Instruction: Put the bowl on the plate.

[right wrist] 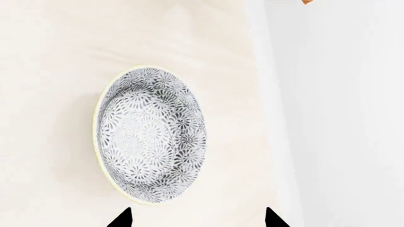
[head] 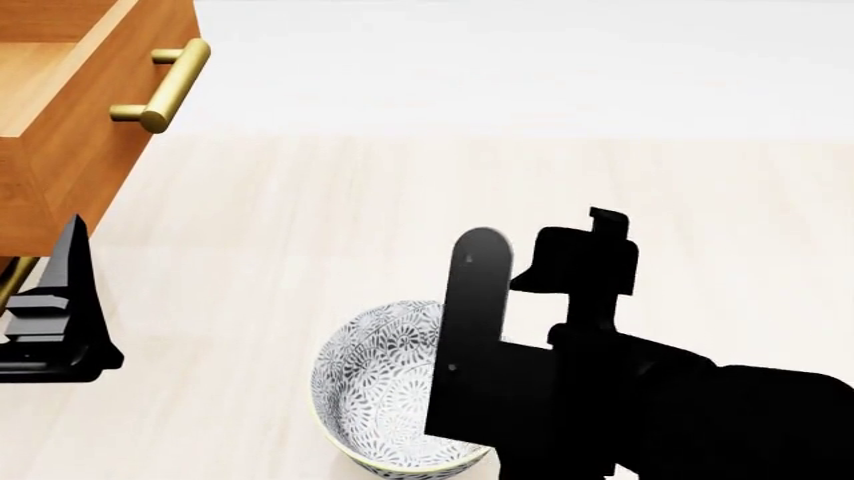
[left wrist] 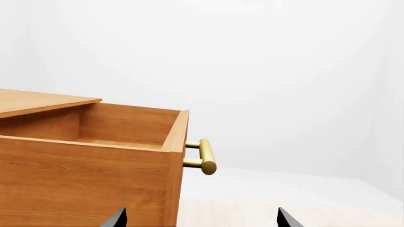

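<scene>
The bowl [head: 371, 385], deep, with a grey-and-white floral pattern and a pale yellowish rim, stands on the pale floor-like surface at the bottom centre of the head view. My black right arm [head: 587, 360] hangs over it and hides its right part. In the right wrist view the whole bowl [right wrist: 151, 137] shows just ahead of my right gripper [right wrist: 197, 218], which is open with nothing between its tips. My left gripper [left wrist: 202, 218] is also open and empty, facing the wooden drawer [left wrist: 88, 175]. The plate is out of view.
An open wooden drawer [head: 80, 110] with a brass bar handle [head: 167, 85] juts out at the head view's upper left, close to my left arm [head: 60, 310]. The handle [left wrist: 205, 156] also shows in the left wrist view. Pale surface [head: 534, 180] stretches beyond the bowl.
</scene>
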Tool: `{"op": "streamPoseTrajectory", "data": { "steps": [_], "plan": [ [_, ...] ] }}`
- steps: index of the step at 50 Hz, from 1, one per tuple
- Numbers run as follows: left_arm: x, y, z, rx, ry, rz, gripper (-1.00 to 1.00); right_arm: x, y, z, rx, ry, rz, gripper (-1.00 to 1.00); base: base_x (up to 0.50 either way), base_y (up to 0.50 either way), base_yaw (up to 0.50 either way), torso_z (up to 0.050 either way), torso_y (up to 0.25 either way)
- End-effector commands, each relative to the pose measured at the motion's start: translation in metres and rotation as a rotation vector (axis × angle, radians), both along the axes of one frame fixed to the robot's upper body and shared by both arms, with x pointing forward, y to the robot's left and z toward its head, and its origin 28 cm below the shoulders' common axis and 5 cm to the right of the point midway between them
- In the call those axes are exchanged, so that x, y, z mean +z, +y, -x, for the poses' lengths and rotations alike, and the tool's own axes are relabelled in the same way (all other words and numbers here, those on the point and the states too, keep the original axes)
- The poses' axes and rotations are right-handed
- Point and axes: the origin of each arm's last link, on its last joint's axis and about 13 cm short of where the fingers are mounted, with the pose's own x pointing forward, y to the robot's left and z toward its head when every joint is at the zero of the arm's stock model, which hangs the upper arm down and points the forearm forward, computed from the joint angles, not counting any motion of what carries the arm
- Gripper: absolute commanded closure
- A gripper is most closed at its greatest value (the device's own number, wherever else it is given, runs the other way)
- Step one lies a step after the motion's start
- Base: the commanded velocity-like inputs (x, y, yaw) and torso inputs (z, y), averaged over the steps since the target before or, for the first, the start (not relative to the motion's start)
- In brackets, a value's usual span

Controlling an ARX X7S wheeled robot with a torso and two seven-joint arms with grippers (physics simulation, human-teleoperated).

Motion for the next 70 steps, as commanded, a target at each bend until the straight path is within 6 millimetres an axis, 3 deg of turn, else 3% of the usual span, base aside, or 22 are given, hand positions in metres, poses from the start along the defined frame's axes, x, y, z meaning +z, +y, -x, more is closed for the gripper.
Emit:
{"op": "streamPoseTrajectory", "data": {
  "steps": [1,24,38,70],
  "plan": [
    [-0.003,0.000,-0.001,0.001,0.007,-0.002,-1.00,-0.005,0.002,-0.003,0.020,0.167,0.192,-1.00,0.00,0.00,0.00,0.000,0.000],
    [-0.005,0.002,-0.002,0.007,0.011,0.001,-1.00,-0.029,0.013,-0.030,0.025,0.096,0.119,-1.00,0.00,0.00,0.00,0.000,0.000],
    [-0.005,0.003,-0.002,0.011,0.012,0.001,-1.00,-0.058,0.029,-0.046,0.087,0.152,0.131,-1.00,0.00,0.00,0.00,0.000,0.000],
    [-0.006,0.006,-0.002,0.023,0.003,-0.006,-1.00,-0.122,0.042,-0.071,0.115,0.251,0.094,-1.00,0.00,0.00,0.00,0.000,0.000]
  ]
}}
